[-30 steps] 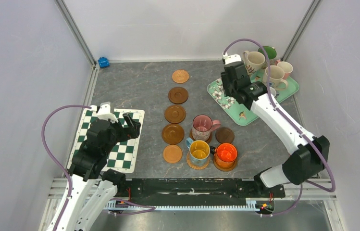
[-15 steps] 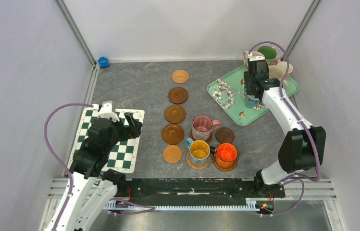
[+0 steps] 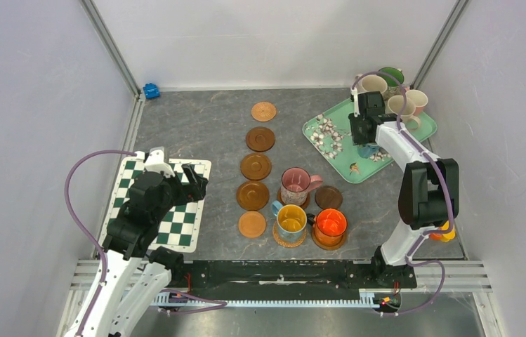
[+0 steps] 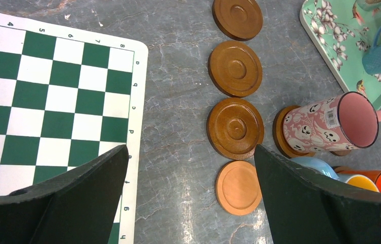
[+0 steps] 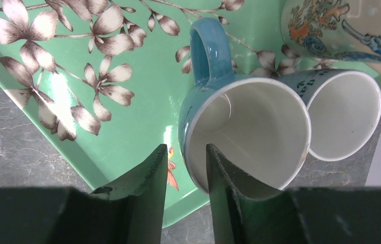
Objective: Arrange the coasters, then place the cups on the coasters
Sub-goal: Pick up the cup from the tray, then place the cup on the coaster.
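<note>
The right gripper point(image 5: 187, 150) stands partly open astride the rim of a blue mug point(image 5: 244, 132) on the flowered tray point(image 5: 127, 112). One finger is inside the mug and the other outside, with a gap showing, so nothing is gripped. The mug's handle points away ahead. The left gripper point(image 4: 191, 147) hangs spread wide and empty, with brown coasters point(image 4: 235, 128) lined up ahead between its fingers and the checkered mat point(image 4: 51, 91) under its left finger.
</note>
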Controlling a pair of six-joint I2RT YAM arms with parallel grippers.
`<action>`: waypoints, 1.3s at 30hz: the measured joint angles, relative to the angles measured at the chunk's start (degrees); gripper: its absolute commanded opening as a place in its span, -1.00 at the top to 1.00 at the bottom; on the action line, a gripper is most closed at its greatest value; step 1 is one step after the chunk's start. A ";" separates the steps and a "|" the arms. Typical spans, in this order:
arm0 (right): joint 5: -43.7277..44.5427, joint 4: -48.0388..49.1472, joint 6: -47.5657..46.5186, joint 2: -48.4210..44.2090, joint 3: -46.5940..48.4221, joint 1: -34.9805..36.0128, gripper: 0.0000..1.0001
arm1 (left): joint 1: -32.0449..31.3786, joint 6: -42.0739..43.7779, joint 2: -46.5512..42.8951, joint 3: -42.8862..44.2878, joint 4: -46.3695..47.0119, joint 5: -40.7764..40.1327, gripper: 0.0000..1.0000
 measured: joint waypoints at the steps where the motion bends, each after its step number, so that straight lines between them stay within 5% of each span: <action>1: -0.26 0.28 -0.24 0.13 0.02 0.00 0.48 | 0.00 0.00 0.00 0.02 0.00 0.00 -0.99; 9: -2.67 -0.09 -1.73 0.48 1.07 -0.20 1.00 | 0.00 0.00 0.07 0.00 0.02 0.00 -0.99; 23: -4.50 -6.78 -2.32 -0.85 8.26 3.48 1.00 | 0.00 0.00 -0.13 0.00 0.02 -0.02 -0.99; 39: -7.23 -10.62 -5.64 -7.17 18.64 26.93 1.00 | 0.00 0.00 -1.42 0.00 -0.11 -1.77 -0.99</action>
